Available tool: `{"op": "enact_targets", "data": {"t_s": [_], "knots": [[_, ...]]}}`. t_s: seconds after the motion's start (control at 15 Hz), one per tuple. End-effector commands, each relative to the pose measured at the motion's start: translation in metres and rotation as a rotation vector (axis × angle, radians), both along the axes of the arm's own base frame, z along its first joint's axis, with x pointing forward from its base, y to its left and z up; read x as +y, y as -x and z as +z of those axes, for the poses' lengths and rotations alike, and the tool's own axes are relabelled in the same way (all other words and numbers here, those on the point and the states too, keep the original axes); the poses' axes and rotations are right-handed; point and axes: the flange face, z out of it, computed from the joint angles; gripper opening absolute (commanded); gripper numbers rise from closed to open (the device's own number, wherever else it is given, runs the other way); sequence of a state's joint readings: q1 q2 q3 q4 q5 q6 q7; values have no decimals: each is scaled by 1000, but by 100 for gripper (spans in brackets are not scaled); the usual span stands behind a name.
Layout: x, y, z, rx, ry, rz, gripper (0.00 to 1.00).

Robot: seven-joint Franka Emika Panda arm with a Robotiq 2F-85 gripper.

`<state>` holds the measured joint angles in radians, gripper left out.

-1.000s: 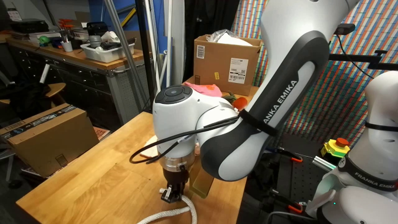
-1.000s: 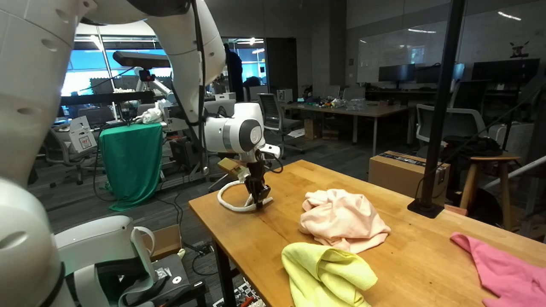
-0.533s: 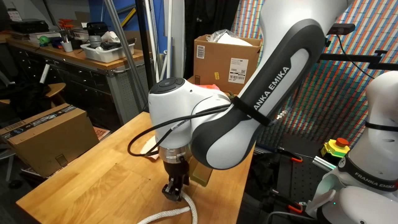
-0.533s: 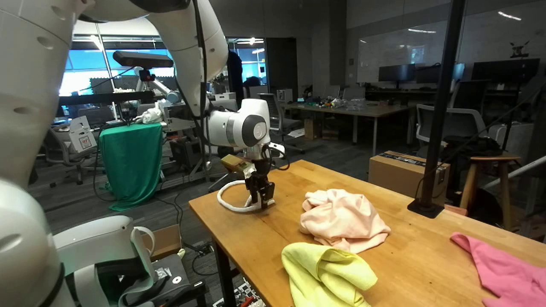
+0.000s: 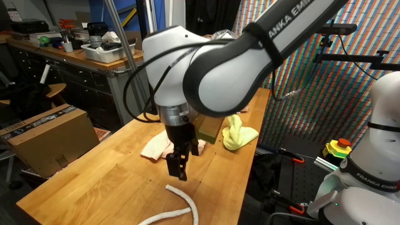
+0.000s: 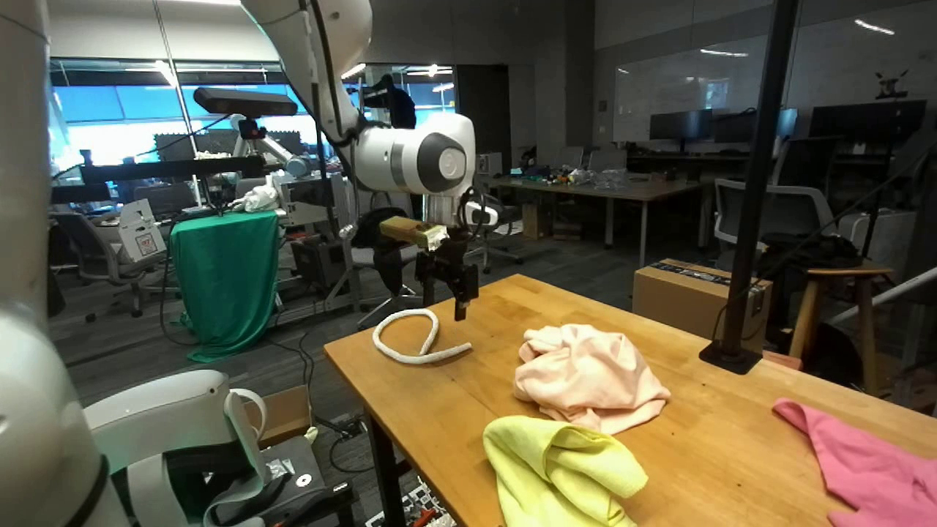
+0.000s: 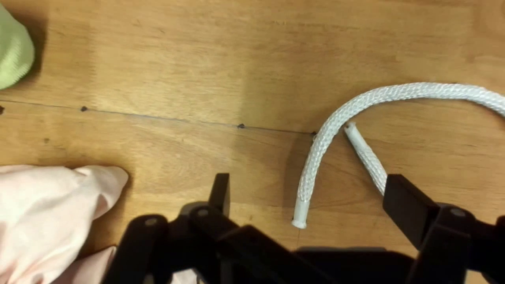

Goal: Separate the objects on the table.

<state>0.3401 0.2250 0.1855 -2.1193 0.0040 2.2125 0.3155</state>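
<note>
On the wooden table [image 6: 468, 432] lies a white rope [image 6: 410, 359], curled in a loop near one corner. Above it, my gripper [image 5: 187, 162] hangs pointing down, open and holding nothing. The wrist view shows the rope [image 7: 394, 92] on the tabletop below, one end lying between the fingertips in that view, and the gripper [image 7: 309, 197] with its fingers wide apart. A crumpled peach cloth [image 6: 585, 380] sits mid-table, and a yellow cloth [image 6: 564, 468] is bunched beside it. Farther along lies a pink cloth [image 6: 878, 461], cut off by the frame edge.
A black post [image 6: 739, 293] stands on the table edge past the peach cloth. On the floor beside the table is a cardboard box [image 5: 53, 140]. An olive block [image 6: 410, 231] juts from my wrist. My arm's white base [image 5: 372, 175] stands beside the table.
My gripper was down at the rope's end with its jaws close together. It has opened, let go of the rope and risen well above the table. The rope stays where it was.
</note>
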Motion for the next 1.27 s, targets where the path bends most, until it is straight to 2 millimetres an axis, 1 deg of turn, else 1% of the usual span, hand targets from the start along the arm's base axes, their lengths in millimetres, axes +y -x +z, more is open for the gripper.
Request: {"op": "enact_targets", "data": {"t_s": [0.0, 0.13, 0.27, 0.47, 0.67, 0.8, 1.0, 1.07, 1.2], "knots": [[-20, 16, 69, 26, -42, 6, 100], [-29, 27, 98, 21, -59, 4, 100], [-38, 40, 123, -5, -72, -1, 100], [-52, 60, 152, -88, -85, -22, 100], [-66, 83, 166, -139, -91, -31, 100], [-76, 97, 171, -163, -86, -39, 100], [-93, 118, 173, -191, -79, -59, 100], [-79, 99, 169, -140, -54, -44, 100], [-82, 104, 169, -143, -51, -46, 100]]}}
